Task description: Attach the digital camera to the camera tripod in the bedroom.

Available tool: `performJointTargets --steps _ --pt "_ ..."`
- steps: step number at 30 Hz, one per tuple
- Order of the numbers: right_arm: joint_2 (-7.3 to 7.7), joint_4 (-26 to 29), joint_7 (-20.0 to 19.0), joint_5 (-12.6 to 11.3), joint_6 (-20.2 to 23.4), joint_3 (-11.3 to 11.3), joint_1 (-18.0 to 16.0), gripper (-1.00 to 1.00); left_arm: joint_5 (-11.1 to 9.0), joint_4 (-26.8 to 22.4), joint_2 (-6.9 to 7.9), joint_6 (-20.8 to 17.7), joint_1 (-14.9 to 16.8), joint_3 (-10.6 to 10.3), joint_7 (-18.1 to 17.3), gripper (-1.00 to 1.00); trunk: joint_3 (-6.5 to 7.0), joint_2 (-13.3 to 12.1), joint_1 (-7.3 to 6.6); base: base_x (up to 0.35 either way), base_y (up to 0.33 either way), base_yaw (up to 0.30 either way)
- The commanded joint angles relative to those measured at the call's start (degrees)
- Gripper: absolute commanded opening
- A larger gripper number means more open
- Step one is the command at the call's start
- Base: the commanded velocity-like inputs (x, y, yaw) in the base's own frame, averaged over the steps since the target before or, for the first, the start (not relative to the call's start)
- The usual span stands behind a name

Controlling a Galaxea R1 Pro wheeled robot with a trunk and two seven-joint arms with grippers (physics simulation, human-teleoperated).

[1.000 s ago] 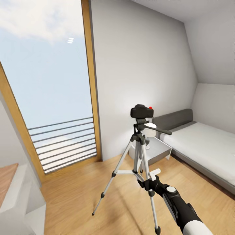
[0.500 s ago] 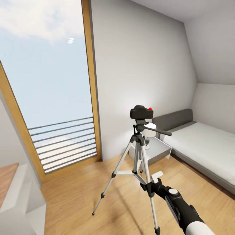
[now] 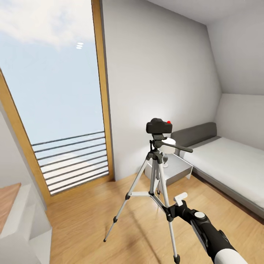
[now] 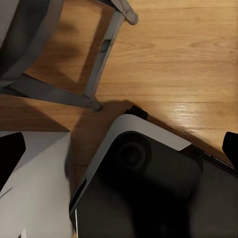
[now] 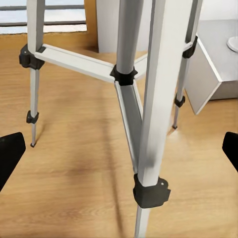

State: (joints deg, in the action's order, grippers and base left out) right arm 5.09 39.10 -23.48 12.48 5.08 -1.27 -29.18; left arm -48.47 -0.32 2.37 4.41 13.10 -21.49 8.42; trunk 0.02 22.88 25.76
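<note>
Right gripper (image 3: 175, 206) has pulled back lower, jaws open, in front of camera tripod (image 3: 156, 172); left unclear.

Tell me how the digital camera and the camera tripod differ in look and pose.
The digital camera is small, compact and black with a red spot; the camera tripod is tall, with thin silver legs and black joints. The camera sits on the tripod's head; the tripod stands on the wood floor with its legs spread. Both stand by the nightstand.
</note>
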Motion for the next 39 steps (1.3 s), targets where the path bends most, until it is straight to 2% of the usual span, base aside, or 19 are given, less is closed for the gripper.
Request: performJointTargets --steps 1,24,34,39 --pt "0.01 0.10 -0.33 0.29 0.30 -0.14 0.00 1.00 -0.40 -0.03 0.00 0.08 0.00 -0.48 0.20 1.00 -0.02 0.04 0.02 0.000 0.000 0.000" --pt "0.10 0.19 -0.34 0.29 0.54 -0.16 0.00 1.00 -0.40 -0.03 0.01 0.08 0.00 -0.48 0.20 1.00 -0.02 0.04 0.02 0.000 -0.002 0.000" --pt "0.20 0.19 -0.34 0.26 0.43 -0.15 0.00 1.00 -0.40 -0.05 0.00 0.08 0.00 -0.48 0.20 1.00 -0.02 0.04 0.02 0.000 -0.219 0.000" --pt "0.41 0.32 -0.34 0.26 0.29 -0.21 0.00 1.00 -0.40 -0.03 0.00 0.08 0.00 -0.48 0.20 1.00 -0.02 0.04 0.02 0.000 -0.038 0.000"
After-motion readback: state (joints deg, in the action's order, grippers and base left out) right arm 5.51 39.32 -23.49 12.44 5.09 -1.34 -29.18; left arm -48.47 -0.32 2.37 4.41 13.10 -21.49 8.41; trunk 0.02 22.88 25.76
